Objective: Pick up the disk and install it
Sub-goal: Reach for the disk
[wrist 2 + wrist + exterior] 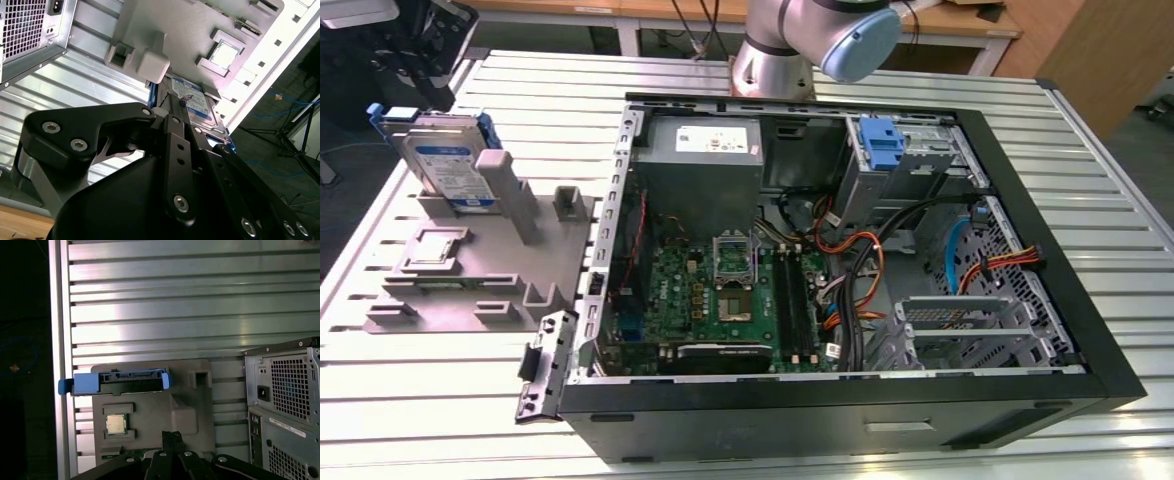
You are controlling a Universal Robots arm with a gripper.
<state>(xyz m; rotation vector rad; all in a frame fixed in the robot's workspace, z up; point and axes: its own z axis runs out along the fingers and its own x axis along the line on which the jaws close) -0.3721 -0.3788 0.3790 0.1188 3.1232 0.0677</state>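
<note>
1. A ribbed silver aluminium table (1121, 180) carries everything.
2. A black tower computer case (854, 425) lies on its side on the table with the side panel off. Its green motherboard, cables and metal drive cages are exposed. Its perforated rear panel shows in both wrist views (285, 405) (30, 25).
3. The silver robot arm with a blue joint cap (861, 45) rises from the table just behind the case.
4. A grey plastic stand with upright posts (467, 270) sits on the table just beside the case, on the exterior view's left.
5. The black end effector (172, 437) hangs over the stand. Its dark linkages crowd the second wrist view (175, 117). It is together, with nothing in it.
6. The flat rectangular silver disk with a white and blue label and a blue plastic carrier frame (447, 160) stands on edge in the stand's far end, leaning against a post. In the first wrist view the disk (120, 381) is seen edge-on, near the end effector but apart from it and not gripped. In the second wrist view it (192, 102) lies just past the end effector's tip.
7. A bare blue plastic bracket (881, 140) sits in a drive bay inside the case.
8. A small square silver processor chip (116, 424) rests in a recess of the stand.
</note>
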